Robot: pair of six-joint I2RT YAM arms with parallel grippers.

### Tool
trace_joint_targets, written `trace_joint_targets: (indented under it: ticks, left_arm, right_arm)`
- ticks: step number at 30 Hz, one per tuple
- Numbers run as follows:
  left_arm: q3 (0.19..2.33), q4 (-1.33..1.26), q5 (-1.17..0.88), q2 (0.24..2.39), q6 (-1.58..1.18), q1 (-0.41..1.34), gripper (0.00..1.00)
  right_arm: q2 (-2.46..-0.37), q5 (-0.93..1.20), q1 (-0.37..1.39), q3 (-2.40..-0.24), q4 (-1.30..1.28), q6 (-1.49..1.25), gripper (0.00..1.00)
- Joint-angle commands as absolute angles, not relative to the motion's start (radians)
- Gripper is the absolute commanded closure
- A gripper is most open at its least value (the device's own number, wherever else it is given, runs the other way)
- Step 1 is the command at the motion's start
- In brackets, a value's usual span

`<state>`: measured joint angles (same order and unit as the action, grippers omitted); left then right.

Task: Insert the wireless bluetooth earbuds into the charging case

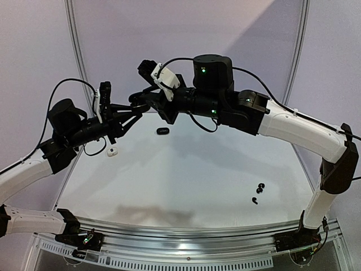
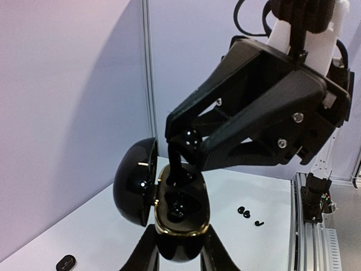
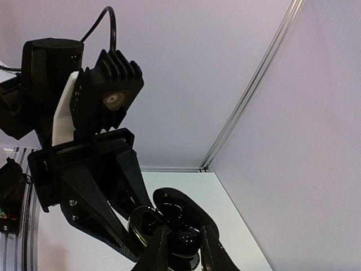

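The left tool [image 2: 180, 251] is clamped on the open black case [image 2: 181, 212], held above the far left of the white table [image 1: 186, 175]. The right tool [image 2: 179, 151], nearly closed, pinches an earbud [image 2: 176, 169] whose tip is down in the case. Three loose earbuds [image 1: 259, 189] lie near right. Pale lilac walls [image 1: 113, 34] stand behind, and a metal rail [image 1: 197, 234] edges the near side.

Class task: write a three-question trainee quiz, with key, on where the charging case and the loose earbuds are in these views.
1. True or false: the charging case rests on the table.
2. The loose black earbuds lie toward the table's: A right side, B left side, C far edge.
3. Which gripper holds the case?
Key: 1 false; 2 A; 3 left gripper.
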<state>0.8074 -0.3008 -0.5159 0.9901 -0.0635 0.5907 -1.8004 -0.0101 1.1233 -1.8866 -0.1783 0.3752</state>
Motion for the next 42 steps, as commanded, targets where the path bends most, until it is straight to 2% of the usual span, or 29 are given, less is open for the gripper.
trace_joint_targets:
  ticks: [1,4,13,30,37,42]
  left_arm:
    - [0.819,-0.353,-0.552,0.980,-0.048,0.593,1.00]
    - [0.819,-0.351,-0.552,0.980,-0.048,0.592,1.00]
    - [0.825,-0.348,-0.555,0.984,-0.048,0.592,1.00]
    - [0.825,-0.337,-0.550,0.985,-0.050,0.592,1.00]
    - [0.814,-0.329,-0.533,0.979,-0.053,0.590,1.00]
    - [0.806,-0.330,-0.531,0.976,-0.066,0.587,1.00]
  right_arm:
    - [-1.833,-0.060,1.118,-1.896,-0.230,0.367,0.79]
    - [-1.833,-0.064,1.118,-1.897,-0.229,0.359,0.76]
    - [-1.835,-0.059,1.118,-1.909,-0.224,0.357,0.75]
    - [-1.801,-0.012,1.118,-1.929,-0.206,0.292,0.58]
    - [-1.722,0.088,1.119,-1.923,-0.117,0.220,0.47]
    - [-1.650,0.131,1.119,-1.870,-0.031,0.160,0.45]
